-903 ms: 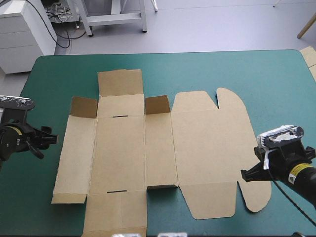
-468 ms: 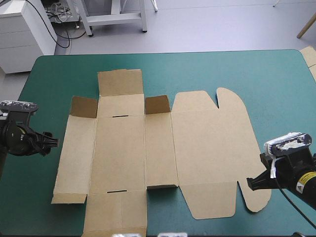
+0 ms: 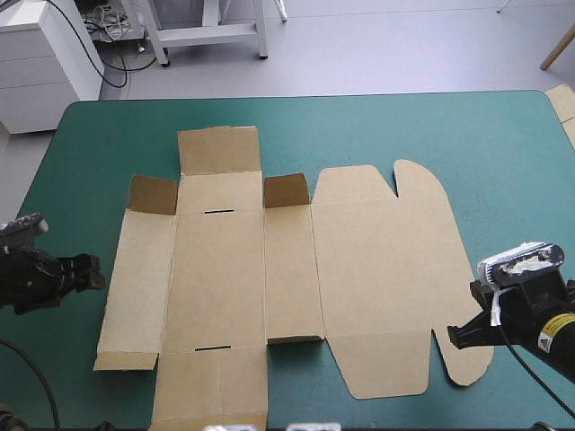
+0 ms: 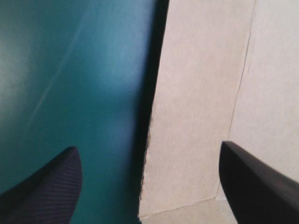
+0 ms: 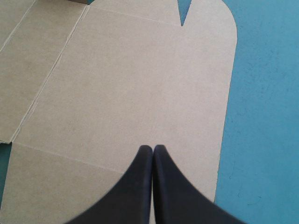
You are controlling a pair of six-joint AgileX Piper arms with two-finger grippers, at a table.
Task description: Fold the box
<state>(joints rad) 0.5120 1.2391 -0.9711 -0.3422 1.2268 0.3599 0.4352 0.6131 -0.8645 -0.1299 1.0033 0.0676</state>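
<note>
So the brown box [image 3: 269,269] is lying opened out flat across the middle of the teal-green bench [image 3: 503,135], with just two little flaps standing up toward the upper part of the frame. The left pincer [image 3: 93,272] sits at mid-left, right by the box's left edge, black fingers spread wide apart with that edge between them. The right pincer [image 3: 456,337] is at lower right, fingers pressed together into one point, over the rounded lid flap.

The left fingers [image 3: 88,269] have slid toward the table's [image 3: 431,126] near edge; the right fingers [image 3: 460,334] edged slightly that way too.
</note>
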